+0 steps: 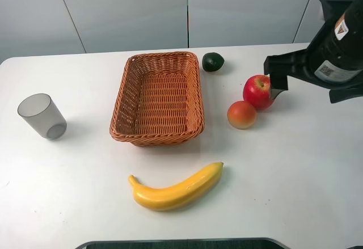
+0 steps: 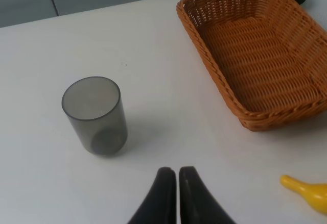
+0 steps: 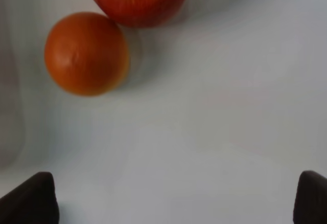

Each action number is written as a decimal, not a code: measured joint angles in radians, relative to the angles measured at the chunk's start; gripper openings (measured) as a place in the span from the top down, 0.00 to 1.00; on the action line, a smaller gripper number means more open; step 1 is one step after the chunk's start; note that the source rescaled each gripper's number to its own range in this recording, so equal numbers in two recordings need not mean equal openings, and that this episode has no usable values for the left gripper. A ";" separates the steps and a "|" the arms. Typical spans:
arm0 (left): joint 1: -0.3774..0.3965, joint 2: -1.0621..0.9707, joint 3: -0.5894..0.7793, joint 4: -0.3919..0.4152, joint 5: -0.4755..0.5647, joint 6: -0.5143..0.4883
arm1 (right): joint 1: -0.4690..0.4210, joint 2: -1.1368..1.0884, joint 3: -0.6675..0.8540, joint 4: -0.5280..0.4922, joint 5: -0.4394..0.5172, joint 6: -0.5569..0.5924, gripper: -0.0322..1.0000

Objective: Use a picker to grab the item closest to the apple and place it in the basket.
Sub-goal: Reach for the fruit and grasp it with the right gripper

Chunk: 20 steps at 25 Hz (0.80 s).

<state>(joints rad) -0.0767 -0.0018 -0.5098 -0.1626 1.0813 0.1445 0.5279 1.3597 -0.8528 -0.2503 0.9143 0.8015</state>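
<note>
1. No item lies in the basket (image 1: 161,55) yet. Its woven floor is bare, so the task looks to be at its very start.
2. 1 fruit is the target: the orange (image 1: 242,114). It rests on the tabletop (image 1: 295,164) just beside the apple (image 1: 258,91), to the right of the basket and near it. The lime (image 1: 213,62) and banana (image 1: 177,189) both lie farther from the apple.
3. The right hand (image 3: 173,198) is beside the apple, on the side away from the basket. Its fingers are spread wide and hold nothing. In its wrist view the orange and apple lie ahead of it, not between the fingers.
4. The left hand (image 2: 178,183) has its fingers pressed together and is empty. It is near the cup (image 2: 96,116), well apart from the fruit.
5. Every step appears to remain: bring the right hand around the orange, close on it, lift, carry it over the rim and let go.
6. Hard to read:
   - The right wrist view is soft, shows only 2 fingertips at its corners, and cuts the apple off at the edge.
   - In the high view the right hand is seen from above, so its exact height above the tabletop is hard to judge.
   - Whether orange and apple touch cannot be settled.
   - The left hand is out of the high view.
</note>
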 joint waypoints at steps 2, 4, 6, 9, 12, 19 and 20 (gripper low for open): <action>0.000 0.000 0.000 0.000 0.000 0.000 | 0.012 0.033 0.000 -0.019 -0.032 0.076 0.00; 0.000 0.000 0.000 0.000 0.000 0.000 | 0.027 0.078 0.000 -0.024 -0.071 0.142 0.00; 0.000 0.000 0.000 0.000 0.000 0.000 | 0.039 0.120 0.000 -0.020 -0.116 0.197 0.00; 0.000 0.000 0.000 0.000 0.000 0.000 | 0.057 0.184 -0.001 -0.019 -0.173 0.283 0.00; 0.000 0.000 0.000 0.000 0.000 0.000 | 0.074 0.246 -0.014 -0.019 -0.209 0.343 0.00; 0.000 0.000 0.000 0.000 0.000 0.000 | 0.076 0.369 -0.100 -0.028 -0.237 0.425 0.00; 0.000 0.000 0.000 0.000 0.000 0.000 | 0.076 0.379 -0.115 -0.028 -0.237 0.432 0.00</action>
<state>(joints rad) -0.0767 -0.0018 -0.5098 -0.1626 1.0813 0.1445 0.6039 1.7388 -0.9683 -0.2782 0.6778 1.2339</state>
